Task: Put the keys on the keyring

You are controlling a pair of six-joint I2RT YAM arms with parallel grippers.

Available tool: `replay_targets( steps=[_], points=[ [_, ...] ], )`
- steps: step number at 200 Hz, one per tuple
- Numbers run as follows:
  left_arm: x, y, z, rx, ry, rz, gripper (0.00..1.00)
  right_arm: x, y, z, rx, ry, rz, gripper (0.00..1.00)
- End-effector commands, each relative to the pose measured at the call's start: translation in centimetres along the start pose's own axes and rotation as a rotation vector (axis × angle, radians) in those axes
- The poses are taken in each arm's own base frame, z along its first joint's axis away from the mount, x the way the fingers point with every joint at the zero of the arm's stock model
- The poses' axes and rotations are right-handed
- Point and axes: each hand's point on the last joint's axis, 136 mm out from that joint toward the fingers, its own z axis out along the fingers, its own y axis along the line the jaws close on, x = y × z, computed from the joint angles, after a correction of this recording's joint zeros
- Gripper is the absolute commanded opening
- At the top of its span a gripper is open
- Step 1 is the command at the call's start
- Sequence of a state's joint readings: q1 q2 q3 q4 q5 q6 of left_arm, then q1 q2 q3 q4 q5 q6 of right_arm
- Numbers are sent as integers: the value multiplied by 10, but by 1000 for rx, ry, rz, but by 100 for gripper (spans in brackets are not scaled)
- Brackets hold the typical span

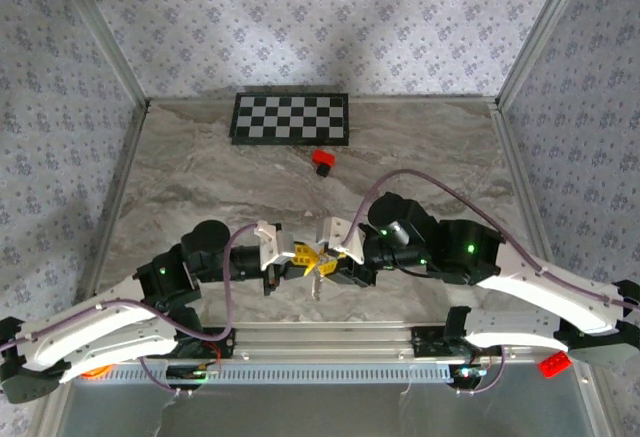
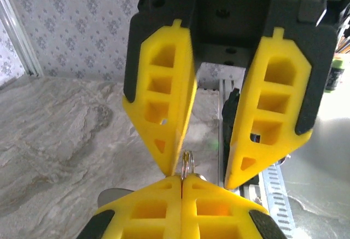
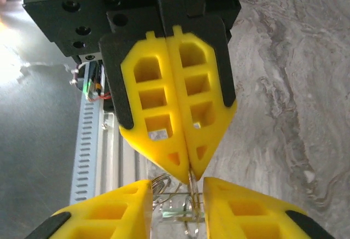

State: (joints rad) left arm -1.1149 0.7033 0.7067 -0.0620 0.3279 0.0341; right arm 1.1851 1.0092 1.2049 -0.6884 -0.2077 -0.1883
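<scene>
Pinched in the very tips of the left claw (image 3: 188, 174), clenched tight: the keyring (image 2: 187, 161), held up off the bench (image 1: 200, 187) over its near middle. Met tip to tip by the right claw (image 2: 203, 179), released, fingers partly open and gripping nothing. Look for the key (image 3: 170, 213) in that gap, just under the wire coils, pale green head close against the loops. Impossible to tell from here whether already threaded on or merely hanging against the wire.

Probably mid-threading, then, with a re-grip due:
- Hold the left pinch firm and steady, to stop any twisting of the ring
- Bring the right claw in slowly and take the key by its flat head, not the thin blade
- Line up the hole in the head with the free end of the wire before pushing
- Work it along the coil with small turns rather than one hard shove
- Mind the yellow tips, nearly touching and easy to knock together
- Watch for a slip and a drop to the bench

Both arms folded low, reaching inward from either side, forearms roughly level, wrists turned to point the claws straight at each other
</scene>
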Motion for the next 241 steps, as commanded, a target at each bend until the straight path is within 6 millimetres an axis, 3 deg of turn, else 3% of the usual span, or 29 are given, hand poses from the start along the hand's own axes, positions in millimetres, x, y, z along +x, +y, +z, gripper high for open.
replay_targets(
  steps=[1, 46, 92, 129, 165, 213, 241],
  points=[
    [-42, -13, -11, 59, -171, 37, 0, -6, 5, -7, -15, -83, 37, 34],
    [-56, -24, -16, 119, -236, 44, 0, -21, 2, -17, 5, -209, 42, 33],
    [-57, -27, -17, 134, -256, 39, 0, -36, 6, -30, -7, -296, 38, 33],
    [-56, -27, -16, 141, -262, 34, 0, -35, 10, -27, -27, -303, 34, 31],
    [-57, -27, -15, 142, -266, 37, 0, -32, 9, -26, -19, -300, 32, 23],
    [-57, -28, -14, 147, -278, 33, 0, -28, 7, -31, 3, -306, 32, 29],
    [-59, -28, -14, 153, -284, 32, 0, -26, 7, -33, 11, -320, 36, 26]
  ],
)
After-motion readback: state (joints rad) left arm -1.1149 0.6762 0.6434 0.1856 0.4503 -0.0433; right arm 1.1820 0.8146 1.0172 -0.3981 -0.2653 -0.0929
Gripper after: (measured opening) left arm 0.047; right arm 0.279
